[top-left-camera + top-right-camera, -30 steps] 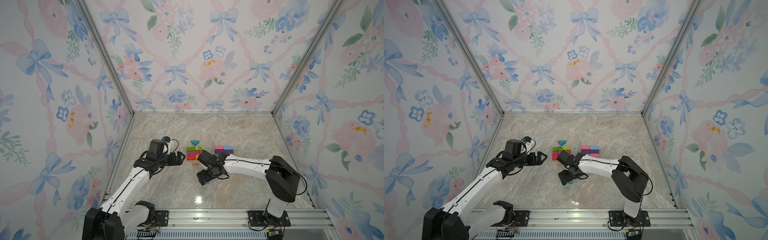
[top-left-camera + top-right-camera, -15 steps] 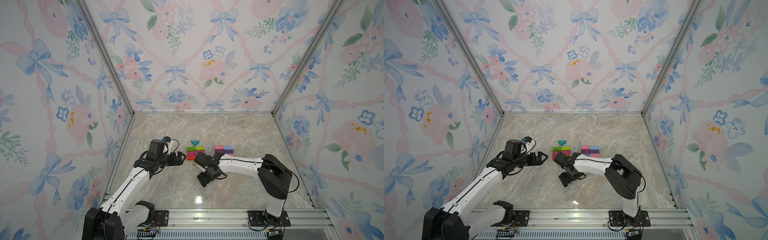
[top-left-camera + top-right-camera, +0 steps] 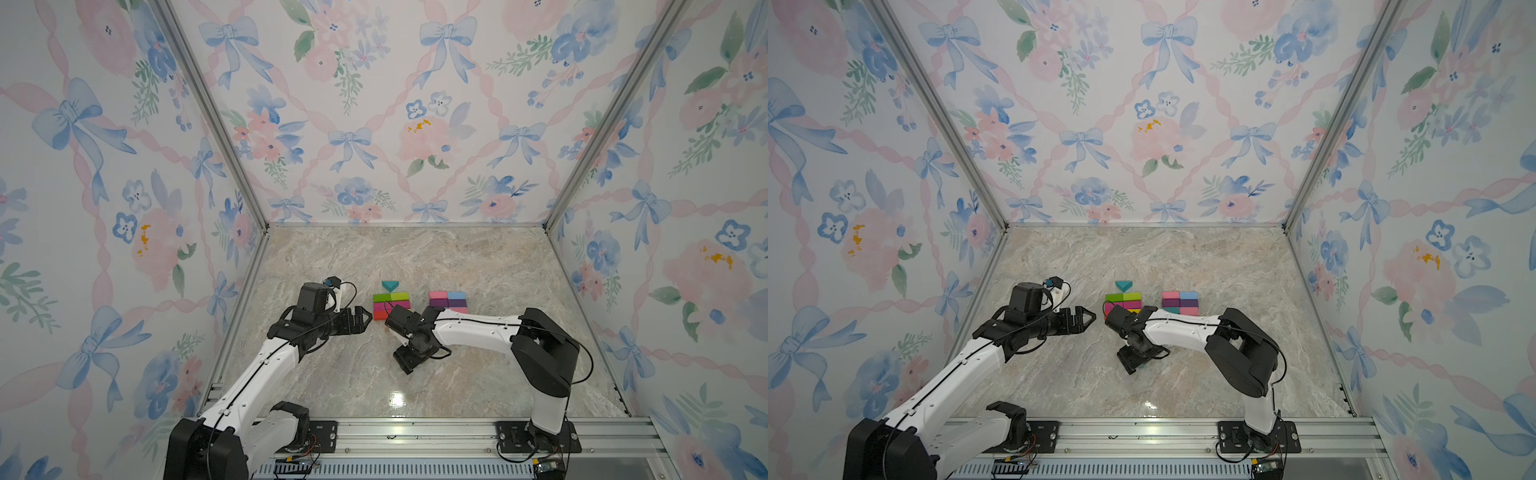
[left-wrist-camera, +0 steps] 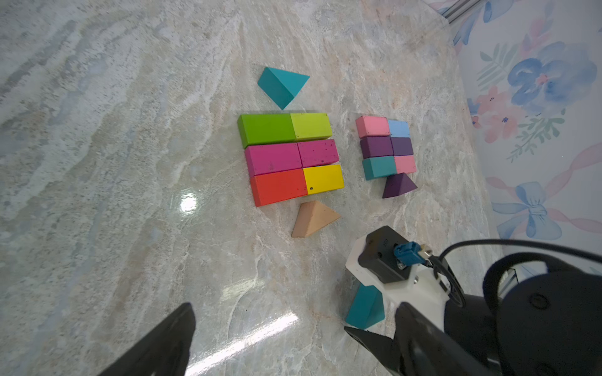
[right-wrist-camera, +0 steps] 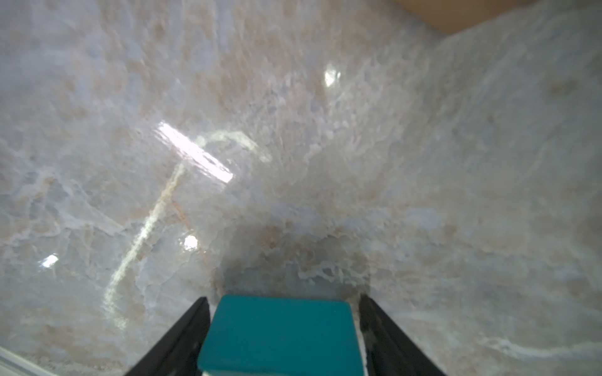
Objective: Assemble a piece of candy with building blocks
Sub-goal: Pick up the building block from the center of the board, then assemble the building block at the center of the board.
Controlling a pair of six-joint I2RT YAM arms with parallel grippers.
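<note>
Now, right hand [image 5: 283, 299]: you have it low over the table [image 5: 293, 130], pointing down, with one finger at each side of the teal block [image 5: 280, 335]. Both fingers sit close against it. You cannot tell whether they already press.
Teal block: directly beneath that hand, between the fingers. Its contact with the table is hidden.
Left hand [image 4: 270, 320]: fingers wide apart, nothing between them, hovering clear of the table.
Nearer arm: the right, since it is already on the block. Your left hand is well apart from it, off to the side.
Large slab [image 4: 290, 156]: six blocks in green, magenta, red and yellow. A teal wedge [image 4: 283, 86] sits at the end away from your right hand and a tan wedge [image 4: 314, 219] at the end toward it. Judged complete.
Small slab [image 4: 386, 146]: six blocks in pink, light blue, purple and teal. A purple wedge [image 4: 399, 185] lies against the end toward your right hand, and the end away from it is bare.
Deciding relation: the bare end lies beyond the small slab as seen from your right hand. Probably that is where the teal block belongs, tip toward the slab.
Risk: a low carry could brush the purple wedge, so lift before crossing.
</note>
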